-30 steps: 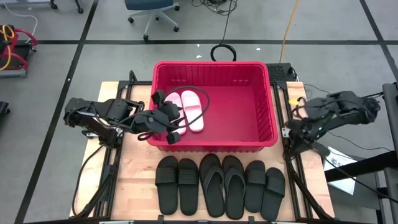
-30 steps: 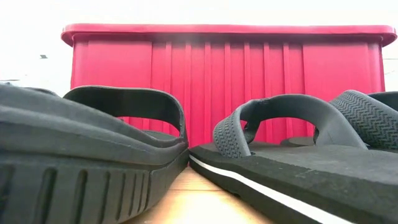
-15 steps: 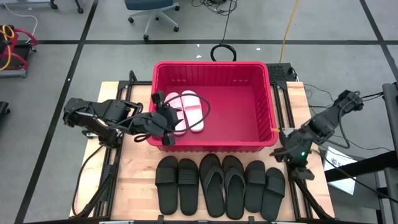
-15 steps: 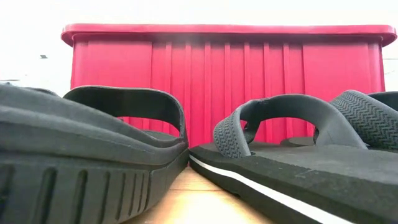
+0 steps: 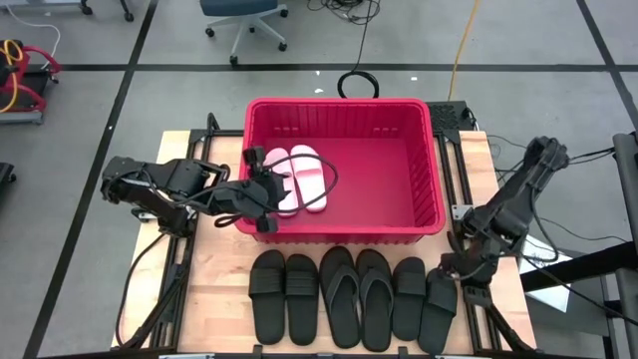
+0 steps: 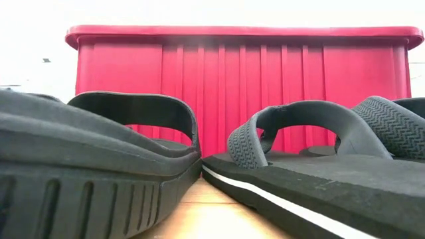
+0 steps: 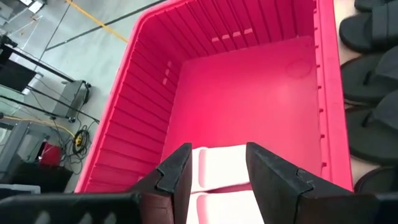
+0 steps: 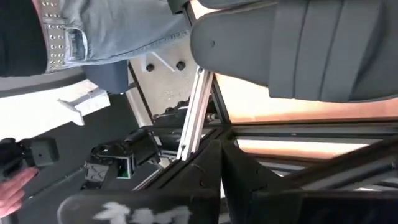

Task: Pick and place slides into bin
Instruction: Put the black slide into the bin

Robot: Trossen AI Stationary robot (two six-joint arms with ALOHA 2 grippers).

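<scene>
The right tool point(image 5: 451, 267), fingers shut on nothing, hangs just beside the end black slide point(image 5: 437, 309), which lies lengthwise toward the bin point(image 5: 435, 160) (left tool point(image 5: 261, 191) open over the white pair point(image 5: 304, 178) inside).

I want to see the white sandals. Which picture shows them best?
The high view: both white sandals lie whole inside the red basket. The left wrist view shows only their ends; the low and right wrist views show none.

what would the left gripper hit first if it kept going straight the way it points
Most likely the white slides lying in the bin. The left gripper is open at the bin's left end, and the pair shows right between its fingers. Past them is bare bin floor; depth is unclear.
</scene>
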